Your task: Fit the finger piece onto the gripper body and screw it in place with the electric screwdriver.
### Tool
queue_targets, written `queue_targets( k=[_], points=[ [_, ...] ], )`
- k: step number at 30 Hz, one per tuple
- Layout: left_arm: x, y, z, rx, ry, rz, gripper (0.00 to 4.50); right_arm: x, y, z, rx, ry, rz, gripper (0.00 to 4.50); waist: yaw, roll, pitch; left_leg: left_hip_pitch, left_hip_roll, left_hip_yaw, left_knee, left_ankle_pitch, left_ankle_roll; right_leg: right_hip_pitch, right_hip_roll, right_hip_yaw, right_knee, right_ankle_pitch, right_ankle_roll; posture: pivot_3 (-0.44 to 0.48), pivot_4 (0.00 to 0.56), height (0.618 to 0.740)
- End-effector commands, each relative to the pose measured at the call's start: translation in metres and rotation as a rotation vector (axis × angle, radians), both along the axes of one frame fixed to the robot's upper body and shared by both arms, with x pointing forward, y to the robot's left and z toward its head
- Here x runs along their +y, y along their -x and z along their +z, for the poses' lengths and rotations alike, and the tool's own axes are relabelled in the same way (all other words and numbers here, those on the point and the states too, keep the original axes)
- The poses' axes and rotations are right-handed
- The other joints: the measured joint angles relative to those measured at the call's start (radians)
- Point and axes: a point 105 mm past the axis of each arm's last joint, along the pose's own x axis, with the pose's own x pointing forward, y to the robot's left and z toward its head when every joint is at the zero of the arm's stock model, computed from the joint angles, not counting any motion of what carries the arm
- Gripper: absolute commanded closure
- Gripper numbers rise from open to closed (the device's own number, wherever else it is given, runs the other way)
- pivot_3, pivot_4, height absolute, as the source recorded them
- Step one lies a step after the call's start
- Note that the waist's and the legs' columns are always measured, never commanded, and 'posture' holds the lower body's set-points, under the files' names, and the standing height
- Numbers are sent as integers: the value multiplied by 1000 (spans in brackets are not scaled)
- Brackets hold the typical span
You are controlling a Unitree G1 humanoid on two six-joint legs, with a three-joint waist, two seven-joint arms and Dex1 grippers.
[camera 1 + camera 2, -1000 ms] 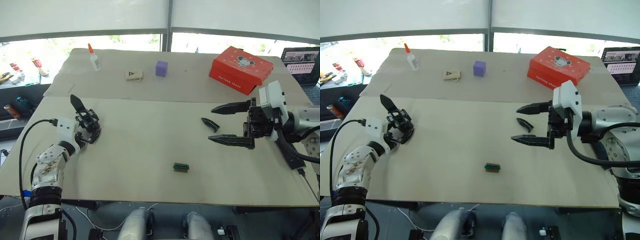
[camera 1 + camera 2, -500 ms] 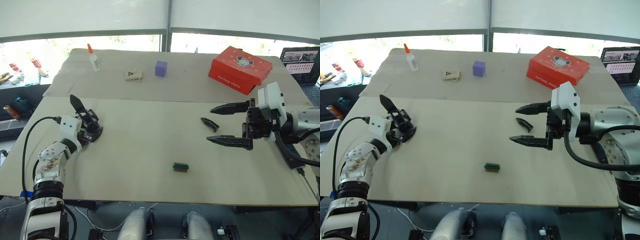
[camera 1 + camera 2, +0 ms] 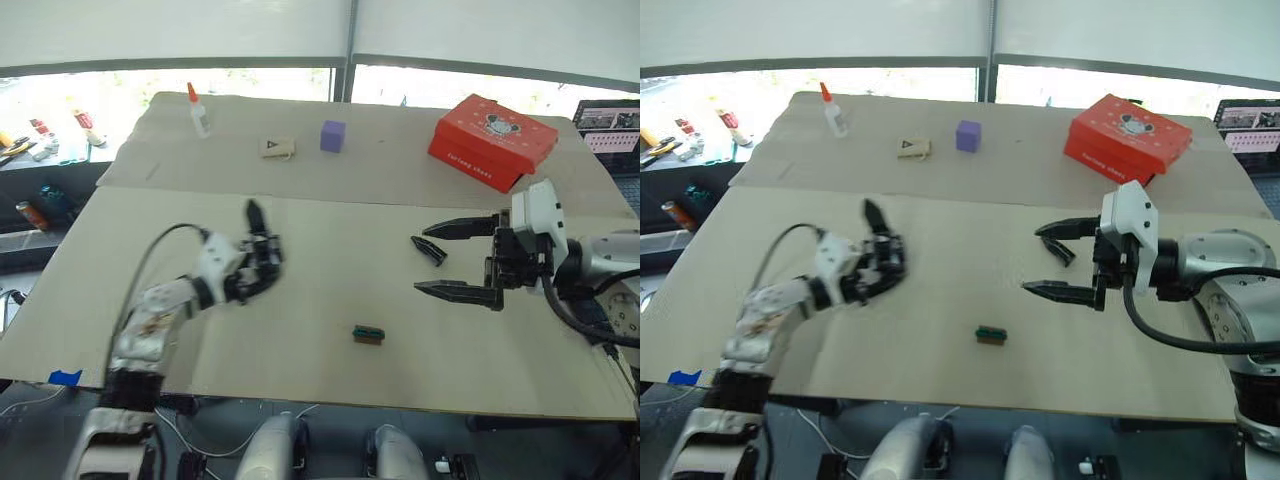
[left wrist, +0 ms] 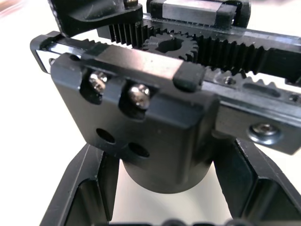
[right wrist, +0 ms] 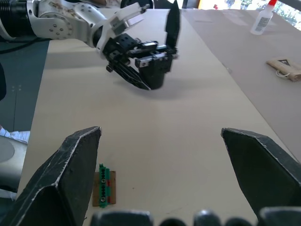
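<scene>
left gripper (image 3: 250, 280) clamped on the gripper body (image 3: 262, 262) over the table's (image 3: 300, 340) left-centre (its single pointed finger standing up), right gripper (image 3: 458, 259) spread wide and empty, the finger piece (image 3: 428, 250) lying flat between its fingertips.
</scene>
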Motion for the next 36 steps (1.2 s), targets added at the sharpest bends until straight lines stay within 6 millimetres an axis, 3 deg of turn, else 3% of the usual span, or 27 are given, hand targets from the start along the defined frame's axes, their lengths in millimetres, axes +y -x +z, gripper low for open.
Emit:
queue_targets(
  k=[1,4,9,13,27,29,32,36],
  points=[
    [-47,6,29,-99,20,-165,2162,-1,6,8,-69,3,-10,0,-5,0,0,0,0,0,0,0,0,0,0,0,0,0,0,0,150,740],
    [-83,5,25,-98,2,-252,2162,-4,9,2,-71,13,-41,0,-10,0,0,0,0,0,1,0,1,0,1,0,1,0,0,0,150,740],
    [-111,-8,6,-65,-31,-252,2162,-8,15,-4,-69,13,-93,0,-10,-1,0,1,1,1,1,0,1,0,1,1,1,0,0,0,150,740],
    [-117,-17,-3,-23,-17,-180,2162,-10,19,-7,-67,13,-121,0,-7,-1,1,0,1,1,1,0,2,0,1,1,1,0,0,0,150,740],
    [-117,-10,-20,35,-49,-174,2162,-13,16,-9,-81,13,-157,0,-5,-1,1,-1,1,0,3,-1,4,0,-1,1,0,0,1,0,150,740],
    [-114,-9,-18,63,-28,-171,1118,-13,15,-8,-87,13,-159,0,-5,-1,1,-1,1,0,3,-1,4,0,-1,1,0,0,1,0,150,740],
    [-106,0,-11,99,-4,-202,62,-14,13,-7,-92,10,-165,0,-6,-1,1,-1,1,0,3,-1,4,0,-1,1,1,0,1,0,150,740],
    [-82,3,4,137,39,-169,62,-15,10,-5,-94,0,-172,0,-8,-1,1,0,1,-1,3,-1,4,0,0,1,1,0,1,0,150,740]
  ],
)
